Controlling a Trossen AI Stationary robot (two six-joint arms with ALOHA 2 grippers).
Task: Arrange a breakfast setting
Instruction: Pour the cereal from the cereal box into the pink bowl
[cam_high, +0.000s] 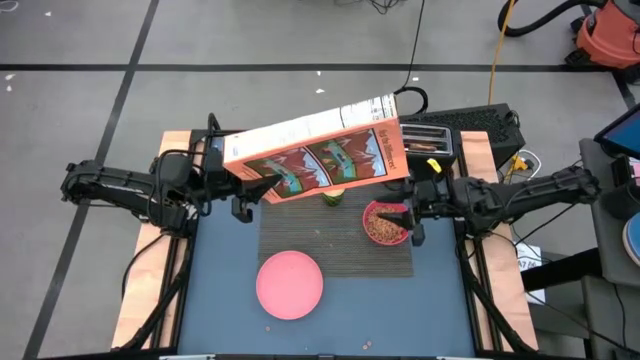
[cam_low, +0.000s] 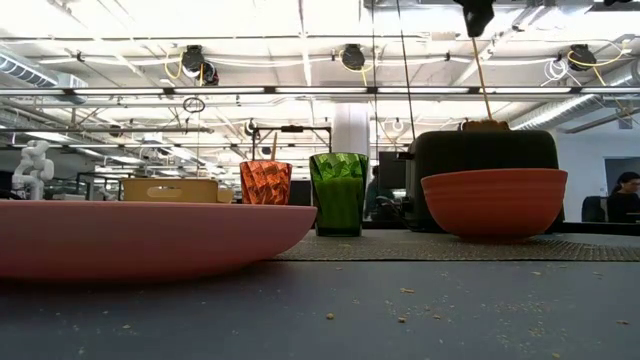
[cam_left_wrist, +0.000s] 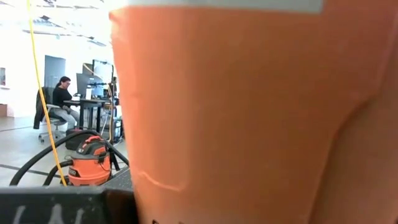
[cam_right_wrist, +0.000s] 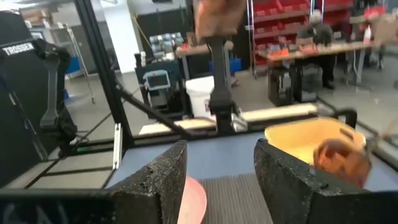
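My left gripper (cam_high: 258, 188) is shut on an orange cereal box (cam_high: 318, 152), held high over the table's far side; the box fills the left wrist view (cam_left_wrist: 249, 118). My right gripper (cam_high: 410, 222) is open and empty high above the pink-red bowl (cam_high: 385, 222), which holds brown cereal and stands on the dark woven placemat (cam_high: 340, 250). The pink plate (cam_high: 290, 285) lies at the mat's near edge. The green cup (cam_low: 338, 192) and red tumbler (cam_low: 265, 182) stand at the far side, mostly under the box. The fruit is out of view. My left gripper holds the cereal box near its left end (cam_high: 268, 180), coming level from the table's left. One finger (cam_high: 262, 186) lies on the printed broad face; the other is hidden behind the box. The box is lifted clear, broad face toward the near side, slanting toward the far right.
A black toaster (cam_high: 440, 135) stands at the far right, with a brown slice (cam_low: 485, 125) in its top. Crumbs lie scattered on the blue table top (cam_low: 400, 310). A person sits at a desk in the room behind (cam_left_wrist: 62, 99).
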